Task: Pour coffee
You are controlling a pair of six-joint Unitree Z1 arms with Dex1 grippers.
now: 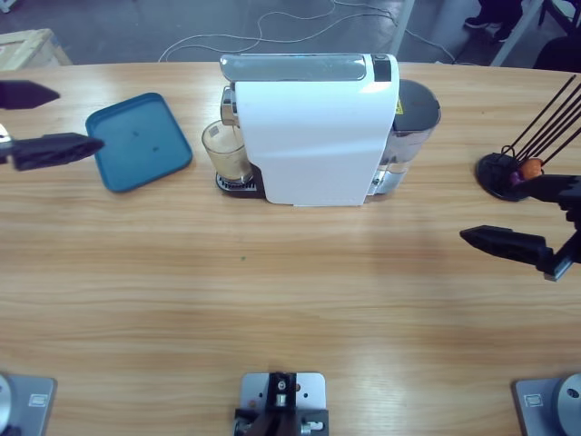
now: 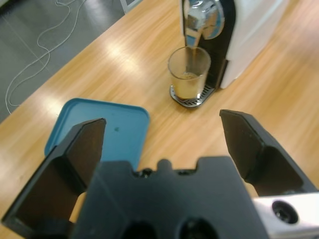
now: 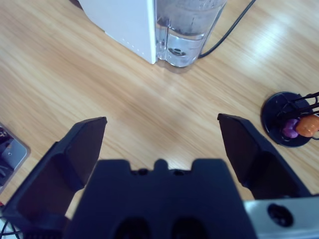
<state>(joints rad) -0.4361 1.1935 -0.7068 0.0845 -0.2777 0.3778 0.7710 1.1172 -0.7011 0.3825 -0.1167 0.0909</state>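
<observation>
White coffee machine (image 1: pixel 318 136) standing upright near the middle of the wooden bench (image 1: pixel 272 300), silver lid on top, clear water tank (image 1: pixel 408 136) at its back end with a black cable (image 3: pixel 227 30) trailing away from it. Small clear glass tumbler (image 1: pixel 225 151) set on the drip grate (image 2: pixel 189 98) directly under the chrome spout (image 2: pixel 199 17), touching the grate and just beside the machine's white body. Coffee (image 2: pixel 188 84) inside the tumbler: light-brown liquid filling the lower part of the glass, with a thin stream running down from the spout into it. Blue tray (image 1: pixel 138 141) lying flat on the bench just beside the tumbler, on the side away from the machine, nothing on it but a dark speck.

Left hand (image 1: pixel 41 123) hovering at the bench's edge beyond the blue tray, jaws spread wide, nothing between them; looking along it, tray below and tumbler farther ahead, both well apart from the fingertips (image 2: pixel 92 137). Right hand (image 1: pixel 536 218) hovering at the opposite end of the bench, past the water tank, jaws likewise spread wide and holding nothing, bare wood beneath.

Black capsule stand (image 1: pixel 513 173) near the right hand, round base with thin black rods rising from it, an orange capsule (image 3: pixel 309 124) and a purple capsule (image 3: pixel 290 128) resting side by side at its foot. Grey floor with white cables (image 1: pixel 272 27) visible beyond the bench's far edge.
</observation>
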